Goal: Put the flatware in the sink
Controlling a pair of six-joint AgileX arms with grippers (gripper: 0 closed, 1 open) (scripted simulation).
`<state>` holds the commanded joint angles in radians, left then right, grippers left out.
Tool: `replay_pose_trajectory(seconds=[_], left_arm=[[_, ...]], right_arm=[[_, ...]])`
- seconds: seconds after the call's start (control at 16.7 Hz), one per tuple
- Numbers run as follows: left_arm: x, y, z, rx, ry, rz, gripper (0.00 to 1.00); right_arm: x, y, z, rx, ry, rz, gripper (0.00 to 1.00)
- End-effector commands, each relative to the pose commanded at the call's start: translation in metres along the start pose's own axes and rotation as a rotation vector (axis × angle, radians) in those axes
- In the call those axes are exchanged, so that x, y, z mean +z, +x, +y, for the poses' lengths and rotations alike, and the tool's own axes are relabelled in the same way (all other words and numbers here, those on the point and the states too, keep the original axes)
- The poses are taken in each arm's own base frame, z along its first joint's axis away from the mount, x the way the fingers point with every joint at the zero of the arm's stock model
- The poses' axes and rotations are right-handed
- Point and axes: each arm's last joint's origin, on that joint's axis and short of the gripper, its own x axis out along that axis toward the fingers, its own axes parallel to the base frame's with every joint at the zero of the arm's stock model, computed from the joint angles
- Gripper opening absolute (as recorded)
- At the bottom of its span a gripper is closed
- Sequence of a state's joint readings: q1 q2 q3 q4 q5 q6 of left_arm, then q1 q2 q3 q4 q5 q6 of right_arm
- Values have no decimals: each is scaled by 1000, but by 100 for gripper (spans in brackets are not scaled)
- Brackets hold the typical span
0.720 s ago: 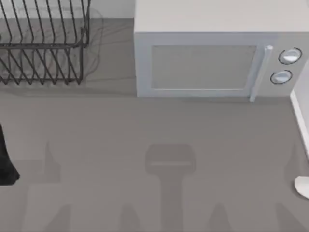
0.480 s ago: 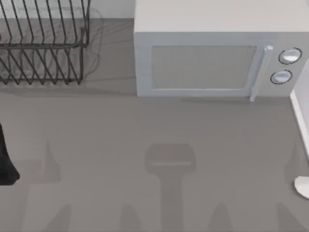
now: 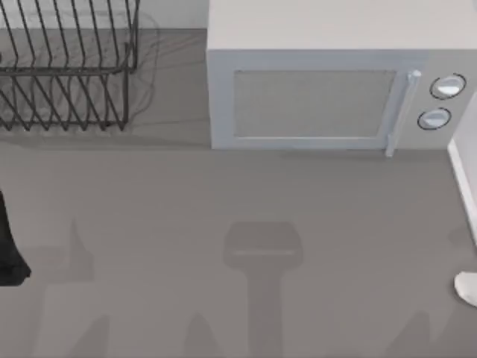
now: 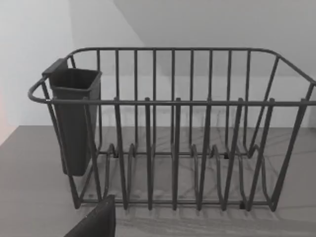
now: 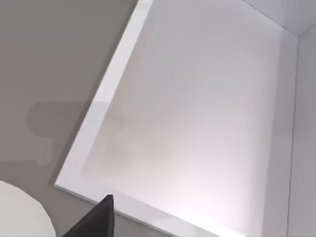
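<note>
At the counter's [image 3: 223, 194] far left edge a dark part of my left arm [image 3: 9, 250] shows; whether its end effector is wide or narrow cannot be told. Behind it stands a wire dish rack [image 3: 67, 71] with a dark cup [image 4: 74, 118] on one end. Right of that sits the microwave [image 3: 328, 82]. Farthest right, beside the white sink [image 5: 197, 113], lies the flatware [image 3: 467, 287]; my right end effector's state cannot be told either.

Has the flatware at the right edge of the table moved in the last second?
No. The flatware lies at the same spot below the microwave, at the top view's right edge.
</note>
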<state>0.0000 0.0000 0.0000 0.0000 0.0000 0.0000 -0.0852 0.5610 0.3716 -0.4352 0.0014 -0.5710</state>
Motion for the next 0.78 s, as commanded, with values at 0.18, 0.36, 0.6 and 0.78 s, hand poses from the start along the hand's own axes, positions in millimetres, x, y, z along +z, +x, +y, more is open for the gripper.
replay_pose_trajectory(seconds=[0.18, 0.36, 0.6, 0.78], left_arm=[[0, 0, 0, 0, 0, 0, 100], [0, 0, 0, 0, 0, 0, 100], [0, 0, 0, 0, 0, 0, 100], [0, 0, 0, 0, 0, 0, 100]], right_arm=[[9, 20, -12, 200, -262, 272, 100], [16, 41, -25, 432, -468, 448, 100], [25, 64, -42, 675, -638, 546, 100], [29, 75, -50, 774, -701, 563, 100]])
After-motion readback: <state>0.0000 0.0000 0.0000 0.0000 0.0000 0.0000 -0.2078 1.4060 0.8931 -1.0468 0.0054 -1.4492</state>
